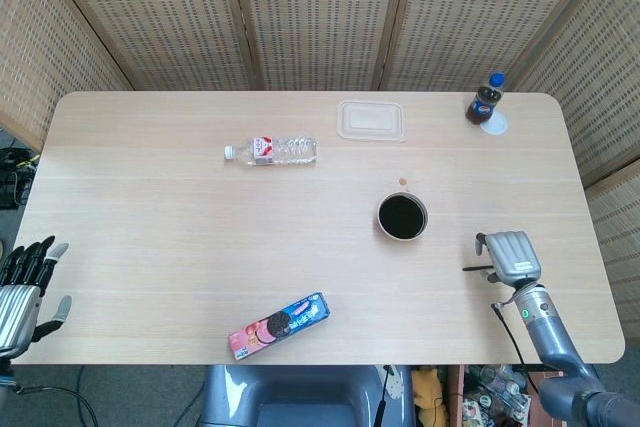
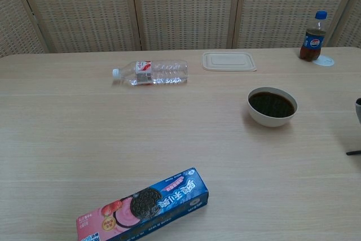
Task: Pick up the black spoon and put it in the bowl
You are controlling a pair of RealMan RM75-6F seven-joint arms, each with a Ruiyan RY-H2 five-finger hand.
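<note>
Spoon (image 1: 477, 268) lies flat on the table (image 1: 180, 237) near the right edge, a thin black handle that sticks out to the left from under the right hand (image 1: 509, 256); the spoon's other end is covered by this hand. The right hand sits directly over the spoon, tilted with the fingers pointing mostly level across the table, but I cannot tell whether they already pinch the handle or only rest beside it. The left hand (image 1: 28, 284) is well apart at the left edge of the table, holding nothing, with its fingers spread. The bowl (image 1: 402, 216), filled with a dark liquid, stands to the upper left of the spoon, near but not touching. My judgement is that the grasp is the risky part: the handle is thin and flat on the wood, so the fingers may slide over it or push it away toward the edge. If the spoon is lifted only by one end, it may also turn in the hand and drop, or splash the liquid. The head view shows both hands and the spoon under the right one. The chest view shows only the tip of the handle at its right border and a sliver of the right hand, and no left hand, but it shows better the bowl's height and its liquid surface.
</note>
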